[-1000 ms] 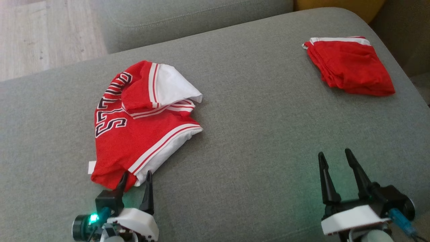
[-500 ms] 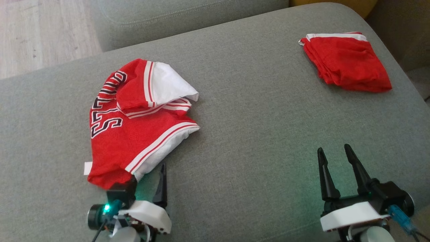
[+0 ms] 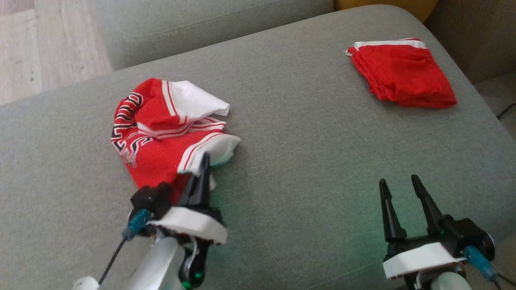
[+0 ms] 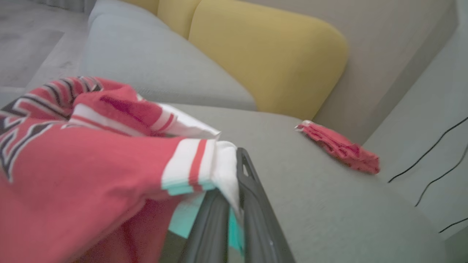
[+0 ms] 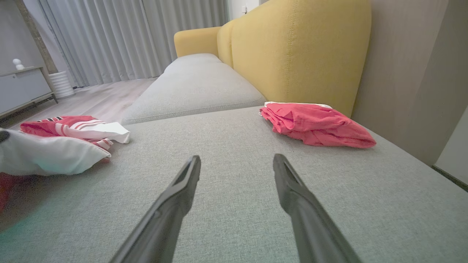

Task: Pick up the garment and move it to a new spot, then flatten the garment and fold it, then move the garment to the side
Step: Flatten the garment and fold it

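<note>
You have two garments to count: one red and white jersey (image 3: 161,133) at your left gripper (image 3: 201,165), and one folded red garment (image 3: 399,78) well ahead of your right gripper (image 3: 398,179). That makes two grippers, each with two dark fingers (image 5: 175,204), four in all. Count two gray seat cushions: the near cushion (image 3: 302,153) under both grippers and the far cushion (image 3: 201,24) beyond the left gripper. Past the right gripper you can count at least two yellow back cushions (image 5: 292,47), one gray cabinet (image 5: 22,89) and one white ribbed bin (image 5: 61,84). Right of the left gripper lie three stretches of black cable (image 4: 427,149).
</note>
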Motion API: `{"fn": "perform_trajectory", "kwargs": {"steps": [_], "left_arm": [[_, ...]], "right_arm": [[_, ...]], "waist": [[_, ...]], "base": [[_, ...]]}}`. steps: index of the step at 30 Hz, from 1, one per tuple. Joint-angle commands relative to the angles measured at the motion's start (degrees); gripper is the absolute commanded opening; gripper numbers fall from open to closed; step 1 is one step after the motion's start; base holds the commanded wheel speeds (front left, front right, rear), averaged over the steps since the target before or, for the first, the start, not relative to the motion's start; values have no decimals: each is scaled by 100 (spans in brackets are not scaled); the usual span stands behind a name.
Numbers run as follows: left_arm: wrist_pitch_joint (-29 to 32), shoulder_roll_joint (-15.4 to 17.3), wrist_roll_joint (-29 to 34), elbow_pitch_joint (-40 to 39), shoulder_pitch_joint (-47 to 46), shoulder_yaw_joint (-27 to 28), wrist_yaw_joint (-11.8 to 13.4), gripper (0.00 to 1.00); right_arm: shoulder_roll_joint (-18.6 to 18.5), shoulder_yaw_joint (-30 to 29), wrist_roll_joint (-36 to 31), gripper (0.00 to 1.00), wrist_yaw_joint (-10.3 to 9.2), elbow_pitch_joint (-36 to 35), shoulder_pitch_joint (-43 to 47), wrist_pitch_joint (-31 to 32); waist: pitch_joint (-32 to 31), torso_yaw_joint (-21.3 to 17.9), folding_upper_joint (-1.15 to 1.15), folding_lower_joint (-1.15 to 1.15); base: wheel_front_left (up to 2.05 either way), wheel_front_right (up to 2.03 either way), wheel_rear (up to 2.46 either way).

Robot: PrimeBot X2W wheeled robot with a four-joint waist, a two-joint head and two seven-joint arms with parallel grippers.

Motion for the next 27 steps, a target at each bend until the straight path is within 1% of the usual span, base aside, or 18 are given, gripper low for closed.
{"fn": "perform_trajectory", "kwargs": {"steps": [1,2,4,6,9,11,13,16,18,19,20,21,22,23,24,27], "left_arm": [[-40,11,-149,-412,-297,32,0,0],[32,11,-380,-788,-316,-163,85,0],[136,11,-610,-1147,-304,-408,191,0],[202,11,-976,-1483,-262,-665,310,0],[230,11,-1442,-1802,-272,-1146,531,0],[187,11,-1736,-1957,-322,-1528,613,0],[125,11,-2073,-2040,-380,-1896,678,0],[-5,11,-2417,-1999,-556,-2343,723,0],[-69,11,-2669,-1872,-666,-2567,734,0],[-79,11,-2750,-1737,-719,-2682,786,0],[-67,11,-2783,-1572,-774,-2821,846,12],[-33,11,-2771,-1414,-832,-2975,883,44],[17,11,-2771,-1269,-869,-3118,906,89],[17,11,-2771,-1269,-869,-3118,906,89],[105,11,-2818,-1147,-876,-3242,919,100],[370,11,-2836,-906,-912,-3575,835,100]], "right_arm": [[-31,155,38,100,39,-144,-219,1],[-31,174,47,100,39,-130,-210,1],[-31,188,66,100,39,-123,-216,1],[-31,195,88,100,39,-122,-235,1],[-31,211,116,100,39,-131,-279,1],[-31,212,126,100,39,-136,-312,1],[-31,190,129,100,39,-129,-328,1],[-31,155,134,100,39,-114,-337,1],[-31,126,148,100,39,-112,-338,1],[-31,113,155,100,39,-112,-335,1],[-31,104,163,100,39,-114,-330,1],[-31,97,169,100,39,-118,-321,1],[-31,84,175,100,39,-125,-312,1],[-31,84,175,100,39,-125,-312,1],[-31,55,182,100,39,-133,-300,1],[-31,-46,192,100,39,-142,-237,1]], "waist": [[-53,-48,0,0],[-102,-111,0,0],[-138,-195,0,0],[-161,-300,0,0],[-133,-484,0,0],[-83,-620,0,0],[-25,-751,0,0],[81,-942,0,0],[143,-1033,0,0],[170,-1067,0,0],[191,-1089,0,0],[210,-1100,0,0],[230,-1097,0,0],[230,-1097,0,0],[244,-1072,0,0],[249,-915,0,0]], "base": [[0,0,0],[0,0,0],[0,0,0],[0,0,0],[0,0,0],[0,0,0],[0,0,0],[0,0,0],[0,0,0],[0,0,0],[0,0,0],[0,0,0],[0,0,0],[0,0,0],[0,0,0],[0,0,0]]}}
